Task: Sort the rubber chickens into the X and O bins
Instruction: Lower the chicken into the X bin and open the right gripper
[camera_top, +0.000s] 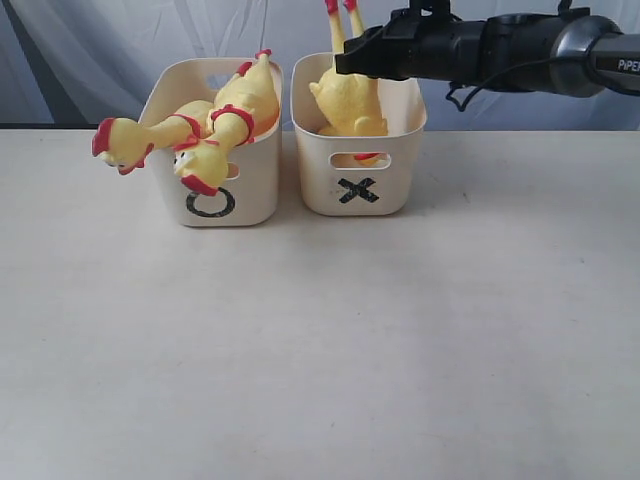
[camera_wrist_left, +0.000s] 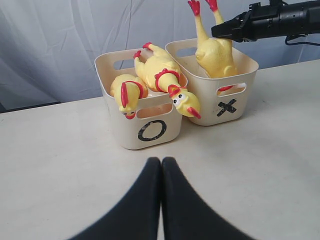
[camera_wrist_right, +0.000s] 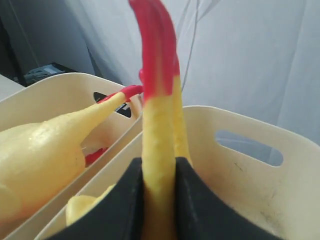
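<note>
Closed black fingers of the left gripper (camera_wrist_left: 161, 162) fill the foreground of its wrist view, pressed flat together with nothing between them, above the bare desk (camera_top: 320, 350). Two cream tubs stand side by side, nearly touching, close to the desk's far edge. The O bin (camera_top: 255, 185), on the left arm's side, carries two whole rubber chickens: one chicken (camera_top: 125, 140) hangs its head out over the bin's outer side wall, while the second chicken (camera_top: 200, 165) droops head-down over the front wall, its red beak just above the black O. The X bin (camera_top: 395, 185) holds a third chicken (camera_top: 345, 100), upright with its red feet pointing up and its lower end hidden inside the tub. The right gripper (camera_wrist_right: 159, 167), reaching in above this bin's rim, is clamped on one yellow leg of the third chicken.
</note>
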